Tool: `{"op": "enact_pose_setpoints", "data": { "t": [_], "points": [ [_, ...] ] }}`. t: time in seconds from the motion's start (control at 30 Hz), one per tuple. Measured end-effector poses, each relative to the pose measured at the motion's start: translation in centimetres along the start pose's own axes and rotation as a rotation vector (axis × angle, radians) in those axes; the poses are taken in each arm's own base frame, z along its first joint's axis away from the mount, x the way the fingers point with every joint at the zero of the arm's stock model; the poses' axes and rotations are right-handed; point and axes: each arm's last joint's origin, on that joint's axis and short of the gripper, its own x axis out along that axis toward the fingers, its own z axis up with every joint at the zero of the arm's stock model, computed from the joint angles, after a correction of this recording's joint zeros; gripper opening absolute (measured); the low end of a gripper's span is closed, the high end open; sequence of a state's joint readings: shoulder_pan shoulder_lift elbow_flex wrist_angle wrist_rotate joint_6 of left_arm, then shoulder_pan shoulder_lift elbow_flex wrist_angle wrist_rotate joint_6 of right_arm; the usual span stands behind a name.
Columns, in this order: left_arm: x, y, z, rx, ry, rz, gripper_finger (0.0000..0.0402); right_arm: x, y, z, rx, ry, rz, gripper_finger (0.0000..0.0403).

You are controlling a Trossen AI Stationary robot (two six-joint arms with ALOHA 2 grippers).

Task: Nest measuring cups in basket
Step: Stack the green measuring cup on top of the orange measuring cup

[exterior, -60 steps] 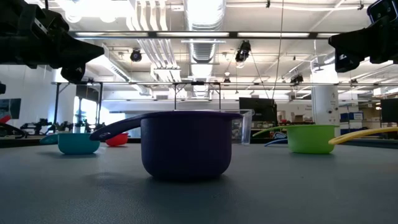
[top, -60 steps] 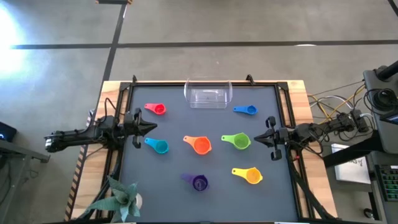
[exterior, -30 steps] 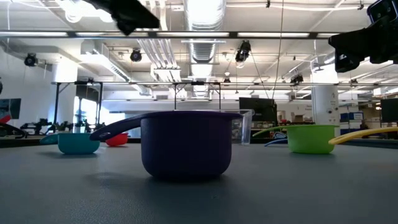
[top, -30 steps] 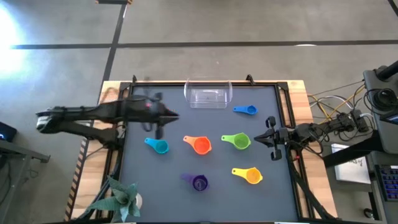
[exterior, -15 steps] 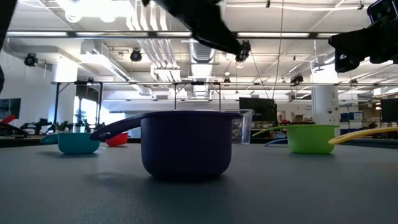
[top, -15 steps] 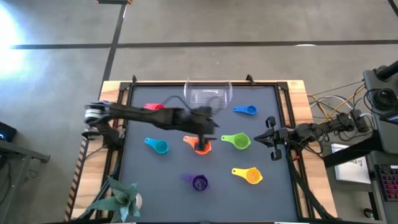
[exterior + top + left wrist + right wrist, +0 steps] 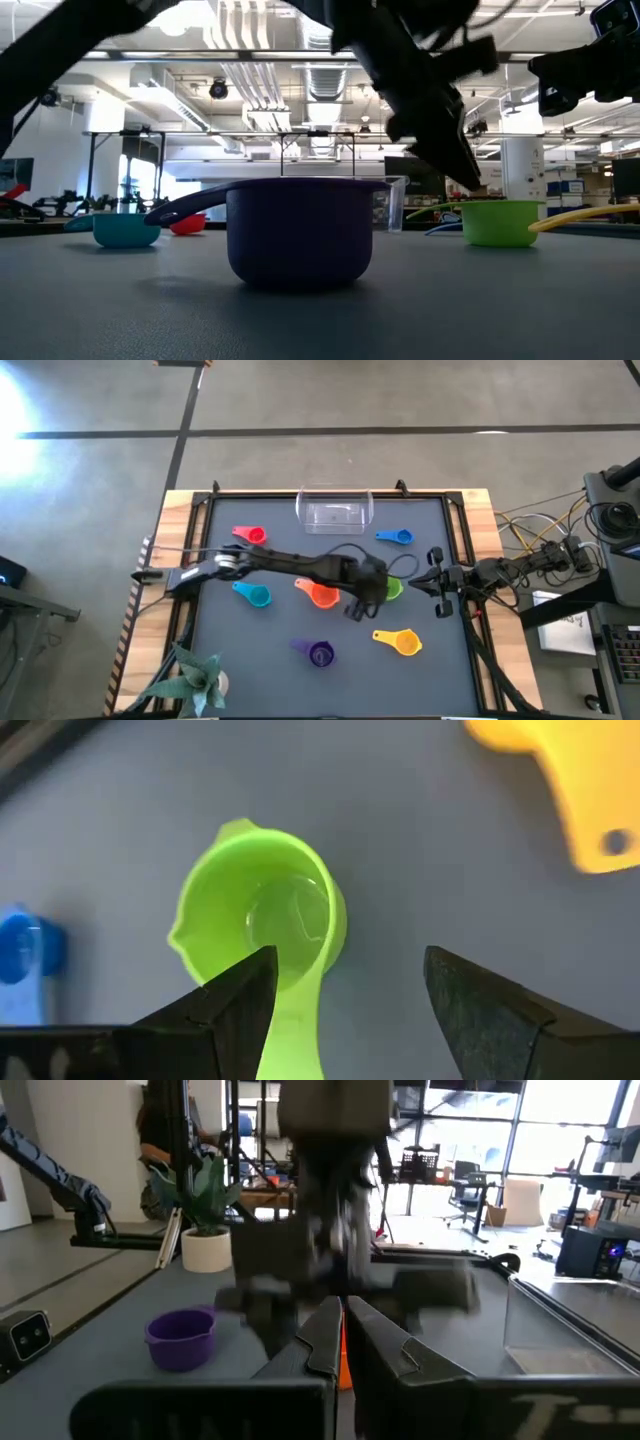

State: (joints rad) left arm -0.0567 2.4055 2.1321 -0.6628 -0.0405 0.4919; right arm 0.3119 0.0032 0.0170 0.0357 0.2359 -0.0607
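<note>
Left gripper spread wide above green cup, fingers either side of handle, grasping nothing. Right gripper clenched, idle at tabletop right edge. Basket empty at far edge. Room: ceiling ducts, lights.

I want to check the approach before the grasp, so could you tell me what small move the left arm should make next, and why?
Probably lower the left gripper straight down and close. Its fingers stand open above the green cup, whose handle lies beside one finger. The cup rests on the mat, not yet gripped. The right gripper waits shut at the table's right edge.
</note>
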Motion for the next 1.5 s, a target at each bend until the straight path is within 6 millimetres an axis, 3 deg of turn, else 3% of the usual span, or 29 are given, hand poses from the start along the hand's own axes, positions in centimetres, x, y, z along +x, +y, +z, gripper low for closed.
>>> {"op": "enact_pose_setpoints", "data": {
  "t": [0.2, 0.53, 0.67, 0.8, 0.93, 1.1, 1.3, 1.5],
  "points": [
    [3.2, 0.3, 0.4, -0.004, 0.042, -0.016, 0.0235, 0.0, 0.0, 0.0, -0.002, 0.000, -0.001, 0.0009],
    [3.9, 0.0, -0.7, -0.024, 0.068, 0.015, 0.0218, 0.1, 0.0, 0.0, -0.002, 0.005, -0.004, 0.0009],
    [4.0, 0.0, -0.7, -0.031, 0.071, 0.021, 0.0150, 0.1, 0.0, 0.0, -0.002, 0.004, -0.002, 0.0009],
    [3.4, 0.3, -0.3, -0.034, 0.066, 0.024, 0.0035, 0.1, 0.0, 0.0, -0.002, 0.002, -0.002, 0.0009],
    [2.0, 0.8, 0.5, -0.048, 0.076, 0.029, 0.0010, 0.1, 0.0, 0.0, -0.001, 0.002, -0.002, 0.0009],
    [-2.0, 0.7, 1.4, -0.029, 0.098, 0.039, 0.0002, 0.1, 0.0, 0.0, -0.002, 0.001, 0.000, 0.0009],
    [-6.9, -0.9, 2.1, -0.002, 0.206, 0.060, 0.0001, 0.1, 0.0, 0.0, -0.001, 0.001, -0.001, 0.0009],
    [-9.9, -2.9, 1.9, 0.035, 0.287, 0.018, 0.0001, 0.1, 0.0, 0.0, -0.001, 0.001, 0.000, 0.0009]
  ]
}}
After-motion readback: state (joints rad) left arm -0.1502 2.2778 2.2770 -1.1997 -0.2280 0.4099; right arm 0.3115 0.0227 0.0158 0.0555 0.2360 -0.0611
